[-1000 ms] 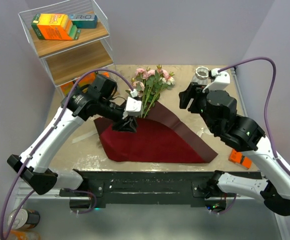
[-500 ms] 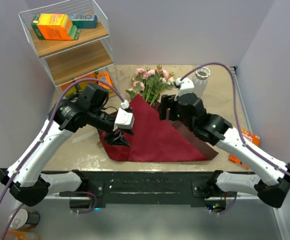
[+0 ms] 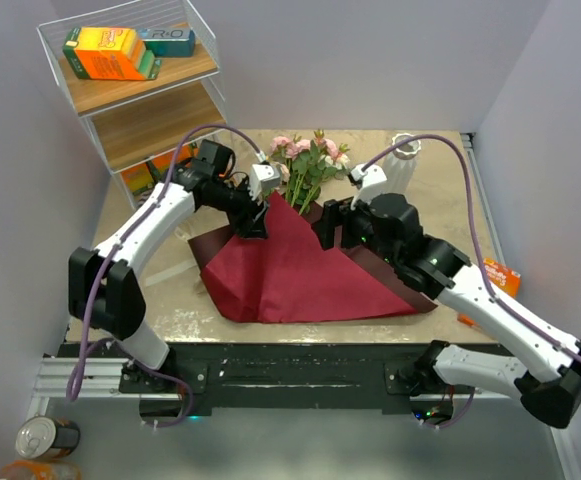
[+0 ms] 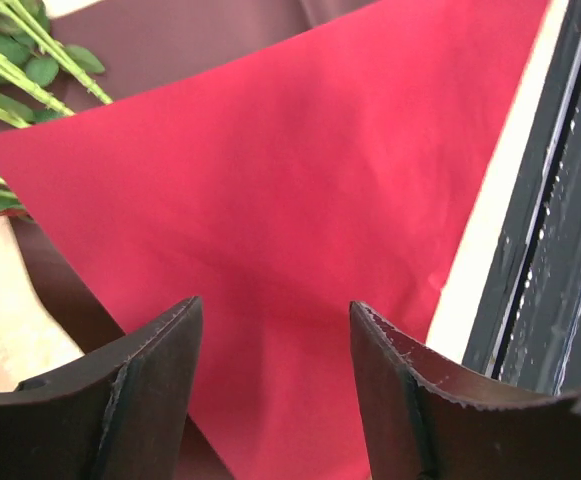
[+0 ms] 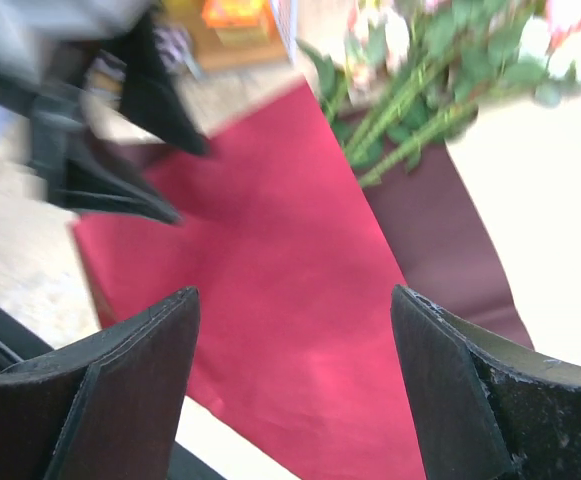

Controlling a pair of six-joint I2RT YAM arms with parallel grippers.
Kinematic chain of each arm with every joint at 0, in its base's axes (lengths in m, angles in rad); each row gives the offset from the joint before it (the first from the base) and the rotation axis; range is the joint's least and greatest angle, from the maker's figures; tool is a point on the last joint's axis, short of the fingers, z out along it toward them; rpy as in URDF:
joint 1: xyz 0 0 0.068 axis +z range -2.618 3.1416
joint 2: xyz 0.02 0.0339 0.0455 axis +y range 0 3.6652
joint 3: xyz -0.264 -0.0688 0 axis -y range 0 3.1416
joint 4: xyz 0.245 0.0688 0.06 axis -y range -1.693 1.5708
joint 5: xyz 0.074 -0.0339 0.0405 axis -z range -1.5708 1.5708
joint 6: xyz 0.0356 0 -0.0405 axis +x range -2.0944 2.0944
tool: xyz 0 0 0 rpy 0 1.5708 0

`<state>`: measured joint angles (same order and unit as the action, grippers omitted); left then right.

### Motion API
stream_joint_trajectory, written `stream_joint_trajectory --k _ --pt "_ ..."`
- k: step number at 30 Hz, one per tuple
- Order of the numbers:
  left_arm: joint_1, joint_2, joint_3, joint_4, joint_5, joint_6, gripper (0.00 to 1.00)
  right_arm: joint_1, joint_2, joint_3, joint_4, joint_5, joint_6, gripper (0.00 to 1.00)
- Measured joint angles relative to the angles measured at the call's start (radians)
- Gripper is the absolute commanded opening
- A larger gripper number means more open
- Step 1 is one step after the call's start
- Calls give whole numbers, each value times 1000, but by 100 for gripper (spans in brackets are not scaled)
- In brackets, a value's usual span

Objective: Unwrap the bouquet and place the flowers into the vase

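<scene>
Bouquet of pink and cream roses on leafy green stems (image 3: 310, 160), lying near the middle of the desk's (image 3: 440, 215) far edge. Blooms toward the far edge, cut stem ends toward the near edge and angled slightly toward the left edge; long axis running far to near. Stem ends resting on the far corner of a large square sheet of dark maroon wrapping paper (image 3: 300, 270), opened out flat, one flap folded over to show a brighter red face, spread from the desk's middle toward the near edge. No ribbon to be made out. Small whitish vase with a scalloped rim (image 3: 402, 168) standing upright toward the far right corner, near the blooms, partly hidden behind the right arm.

Left jaws parted, nothing between them, hovering over the red flap on the left-edge side of the stems. Right jaws spread wide, likewise empty, above the paper on the right-edge side of the stems.

Likely troubles from here:
- dragging or scattering the loose stems by tugging the sheet beneath them
- pinching only a few of the thin stems and dropping the rest
- crushing blooms by gripping too high
- knocking over the light-looking vase with the right wrist so close by
- tipping it with a top-heavy bunch entered at a slant
</scene>
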<state>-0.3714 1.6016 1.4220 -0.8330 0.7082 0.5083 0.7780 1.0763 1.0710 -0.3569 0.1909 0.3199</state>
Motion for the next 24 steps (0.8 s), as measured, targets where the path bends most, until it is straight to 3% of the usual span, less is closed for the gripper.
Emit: stream_joint_trajectory --k 5,13,24 --pt "-6 84 30 19 40 -21 66 0 -85 -18 25 0 6 80" --pt "-8 92 33 79 35 -52 66 0 -103 -66 17 0 22 80" --pt "6 4 5 233 -122 -131 67 0 -143 -68 21 -2 36 80"
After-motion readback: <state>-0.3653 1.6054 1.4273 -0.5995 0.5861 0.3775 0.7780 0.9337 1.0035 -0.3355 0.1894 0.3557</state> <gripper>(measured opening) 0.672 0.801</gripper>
